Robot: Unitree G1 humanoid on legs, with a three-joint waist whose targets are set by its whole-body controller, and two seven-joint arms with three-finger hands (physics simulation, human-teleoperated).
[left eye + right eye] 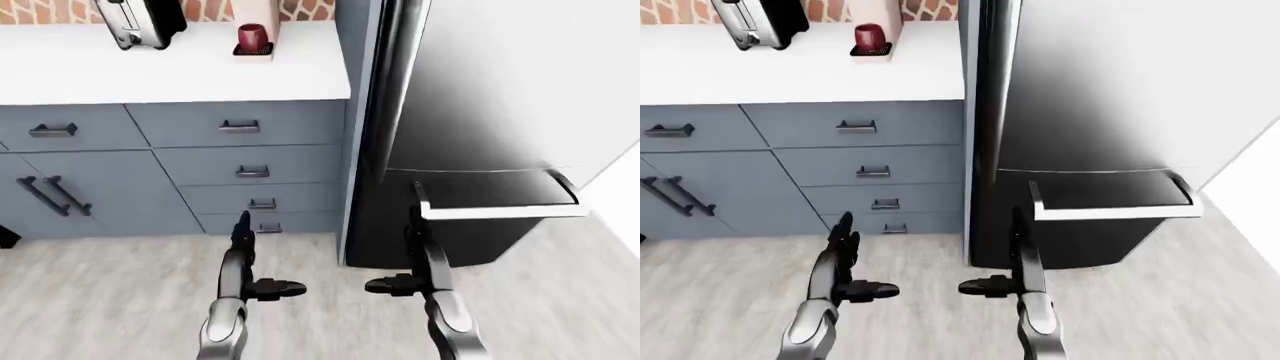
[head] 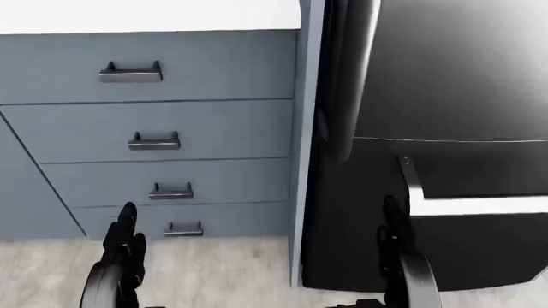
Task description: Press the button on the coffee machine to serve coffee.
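Coffee machine (image 1: 262, 19) sits at upper centre of the left-eye view, on the white counter (image 1: 150, 71) beside the fridge (image 1: 500, 112); only its pale base shows, with a red mug (image 1: 252, 35) on its dark drip tray. The button is not visible, cropped by the top edge. Judgement: a rigid plastic body, light enough to slide, so the press should be short, one fingertip, straight in. Left hand (image 1: 245, 259) and right hand (image 1: 415, 262) hang low over the pale wood-grain floor (image 1: 100, 300), fingers extended, thumbs pointing inward, holding nothing. Matte grey-blue drawers (image 1: 240, 127) with dark bar handles; toaster (image 1: 135, 22) brushed metal, upper left.
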